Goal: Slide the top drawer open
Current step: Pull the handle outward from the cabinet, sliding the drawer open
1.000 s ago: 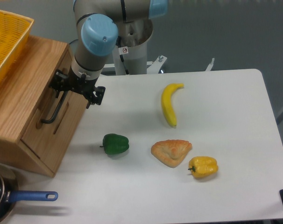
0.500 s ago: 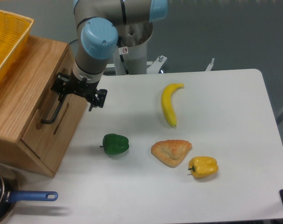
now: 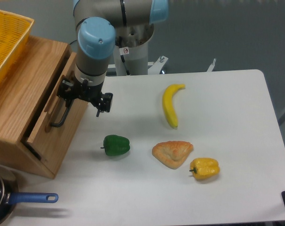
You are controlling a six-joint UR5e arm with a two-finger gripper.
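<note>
The top drawer (image 3: 43, 125) of the light-oak cabinet stands slid out a little toward the right. A dark gap shows at its near end. Its long black bar handle (image 3: 58, 121) runs along the front panel. My gripper (image 3: 75, 100) hangs over the handle's far end and is wide open. The fingertips themselves are mostly hidden under the wrist.
The wooden cabinet body (image 3: 18, 99) stands at the left edge with a yellow basket (image 3: 3, 42) on top. On the white table lie a green pepper (image 3: 116, 145), a banana (image 3: 170, 107), a pastry (image 3: 172, 153) and a yellow pepper (image 3: 204, 168). A blue-handled pan (image 3: 30, 198) sits front left.
My gripper has moved right and slightly toward the front. The handle and drawer front came with it, so the drawer now stands out from the cabinet.
</note>
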